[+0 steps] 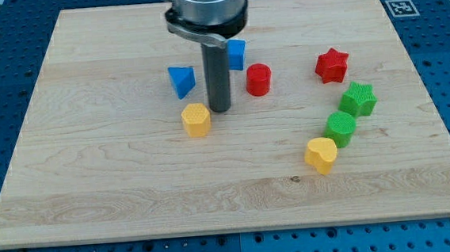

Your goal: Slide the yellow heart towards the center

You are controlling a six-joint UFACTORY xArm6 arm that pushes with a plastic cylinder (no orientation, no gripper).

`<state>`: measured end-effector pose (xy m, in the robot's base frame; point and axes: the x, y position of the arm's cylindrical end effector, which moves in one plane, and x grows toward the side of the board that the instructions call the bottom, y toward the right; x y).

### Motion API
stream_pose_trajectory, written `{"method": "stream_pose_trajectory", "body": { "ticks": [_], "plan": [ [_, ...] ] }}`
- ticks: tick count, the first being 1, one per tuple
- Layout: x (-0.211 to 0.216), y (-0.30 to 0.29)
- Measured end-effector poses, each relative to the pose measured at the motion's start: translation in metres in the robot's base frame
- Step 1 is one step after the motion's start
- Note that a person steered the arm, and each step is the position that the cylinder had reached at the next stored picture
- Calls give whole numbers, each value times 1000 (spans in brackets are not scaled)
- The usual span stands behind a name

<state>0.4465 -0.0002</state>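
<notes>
My tip [221, 110], bare rod with no jaws, rests mid-board beside yellow hexagon [197, 119]; yellow heart [321, 153] sits near-right, untouched, touching green cylinder [340, 126]. Approach pending: circle to heart's right, push left.

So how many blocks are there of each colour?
Yellow: 2, the yellow heart and the yellow hexagon
Blue: 2, the blue triangle and the blue block behind the rod
Red: 2, the red cylinder and the red star
Green: 2, the green star and the green cylinder
Total: 8
</notes>
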Motion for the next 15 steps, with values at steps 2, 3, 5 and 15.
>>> {"method": "stream_pose_trajectory", "body": {
  "ticks": [2, 3, 5, 15],
  "plan": [
    [21, 42],
    [42, 46],
    [103, 47],
    [106, 122]
  ]
}}
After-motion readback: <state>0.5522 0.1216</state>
